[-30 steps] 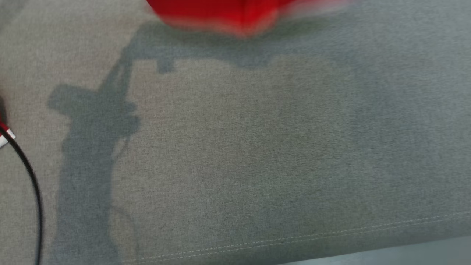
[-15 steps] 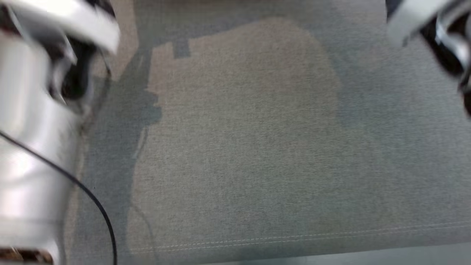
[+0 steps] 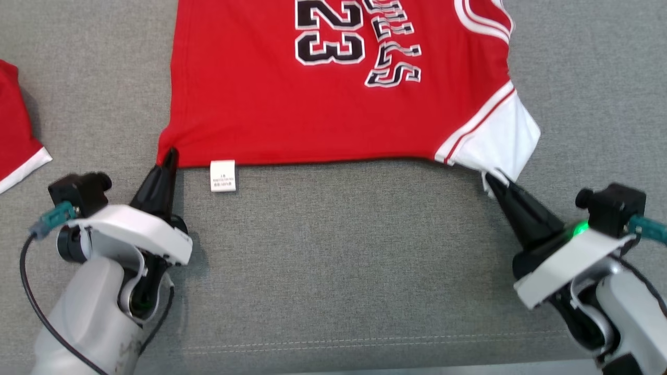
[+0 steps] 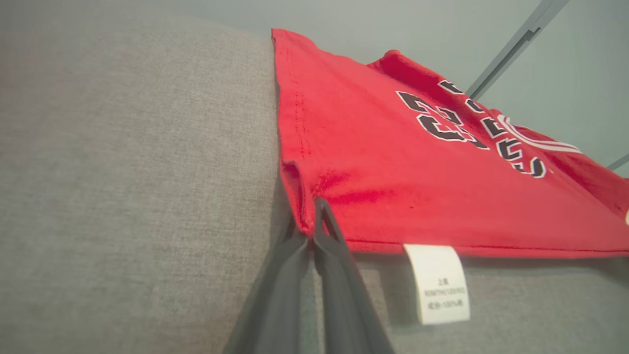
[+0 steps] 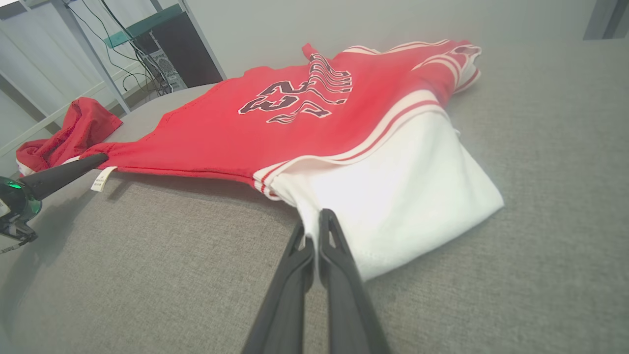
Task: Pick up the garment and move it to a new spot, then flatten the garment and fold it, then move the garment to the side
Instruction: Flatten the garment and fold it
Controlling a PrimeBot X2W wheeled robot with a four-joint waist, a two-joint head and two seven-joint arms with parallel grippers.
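Here the garment (image 3: 312, 104), a red jersey with the number 23 in black and white, lies spread on the grey cloth surface (image 3: 338, 260), just beyond the tips of both grippers. Its body runs crosswise, from one gripper to the other. The straight hem end is on the side of the left gripper (image 3: 169, 155). The end with the white sleeve (image 3: 503, 138) and the striped collar (image 3: 482, 23) is on the side of the right gripper (image 3: 492, 179). The near edge of the jersey goes almost straight between the two sets of fingertips, and the rest of the cloth extends away from them.

The left gripper is closed, and its two dark fingers pinch the near hem corner of the garment; in the left wrist view the red cloth is bunched a little at the tips. The right gripper is closed as well and pinches the near edge of the white sleeve, which is drawn to a point at the fingertips.

A small white label (image 3: 223, 176) hangs from the near edge, just to the right of the left gripper's tips, flat on the grey cloth. Another red piece of clothing (image 3: 13, 130) with a white border lies to the left of the left gripper, well apart from the jersey.
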